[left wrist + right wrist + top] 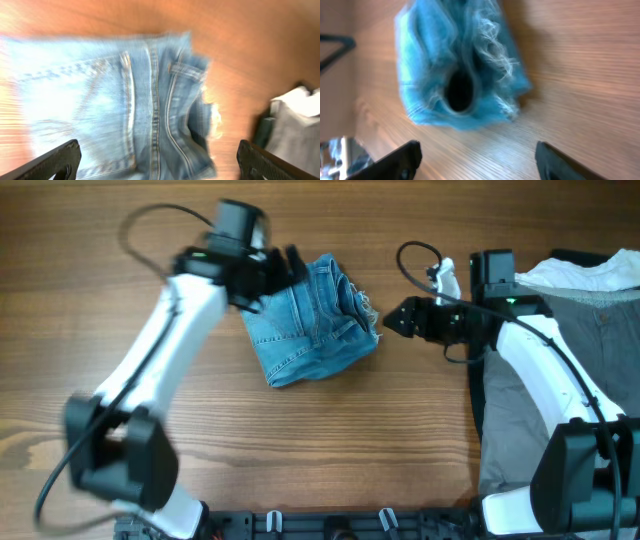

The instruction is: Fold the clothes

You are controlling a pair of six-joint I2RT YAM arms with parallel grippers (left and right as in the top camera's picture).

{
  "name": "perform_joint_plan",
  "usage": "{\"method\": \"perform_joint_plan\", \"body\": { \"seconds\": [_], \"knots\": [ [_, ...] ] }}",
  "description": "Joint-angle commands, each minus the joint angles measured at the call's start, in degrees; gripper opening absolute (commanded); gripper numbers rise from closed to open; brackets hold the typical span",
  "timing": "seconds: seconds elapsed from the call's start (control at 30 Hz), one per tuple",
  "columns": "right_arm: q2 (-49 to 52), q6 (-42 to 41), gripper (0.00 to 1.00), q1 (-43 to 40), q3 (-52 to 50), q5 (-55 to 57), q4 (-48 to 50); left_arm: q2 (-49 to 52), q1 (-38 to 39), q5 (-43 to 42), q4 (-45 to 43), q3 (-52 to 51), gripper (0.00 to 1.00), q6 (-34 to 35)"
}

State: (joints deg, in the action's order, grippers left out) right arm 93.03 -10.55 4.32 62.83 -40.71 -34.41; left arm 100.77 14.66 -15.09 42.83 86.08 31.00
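The light blue denim jeans (312,322) lie folded into a compact bundle on the wooden table, frayed hems at the right edge. In the left wrist view the jeans (125,105) fill the left and middle of the frame, showing seams and a stitched pocket. In the right wrist view the jeans (455,65) show a frayed leg opening. My left gripper (285,265) is open and empty, well above the bundle's upper left edge; its fingers (155,162) hover over the denim. My right gripper (392,320) is open and empty, just right of the bundle; its fingers (477,160) hover over bare wood.
Grey trousers (520,400) lie along the right side of the table under the right arm. A white garment (590,275) sits at the back right. A black cable (415,260) loops behind the right gripper.
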Motion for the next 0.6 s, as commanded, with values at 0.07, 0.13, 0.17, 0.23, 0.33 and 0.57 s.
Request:
{"method": "perform_joint_plan", "body": {
  "seconds": [0.07,0.13,0.17,0.23,0.33,0.57],
  "knots": [
    [0.1,-7.0,0.53,15.0,-0.2,-1.7,17.6,-6.3,-5.6,-2.1,10.3,0.1,0.49,-14.6],
    [2.3,-15.3,0.27,20.5,-0.2,12.4,21.0,-4.3,-5.4,-2.2,10.6,-2.3,0.17,-14.7],
    [4.6,-19.3,0.23,21.9,-0.2,17.4,21.7,-3.0,-5.2,-2.0,10.4,-4.2,0.11,-14.8],
    [10.0,-23.3,0.21,21.4,-0.2,18.4,21.7,0.3,-5.2,-2.0,9.7,-7.4,0.11,-14.8],
    [18.1,-28.9,0.16,17.6,-0.2,18.4,19.8,4.7,-5.1,-2.9,6.9,-11.1,0.32,-14.7],
    [16.0,-21.2,0.21,8.7,-0.2,15.2,8.3,8.7,-4.8,-12.7,3.8,-13.8,0.81,-14.8]
  ]
}}
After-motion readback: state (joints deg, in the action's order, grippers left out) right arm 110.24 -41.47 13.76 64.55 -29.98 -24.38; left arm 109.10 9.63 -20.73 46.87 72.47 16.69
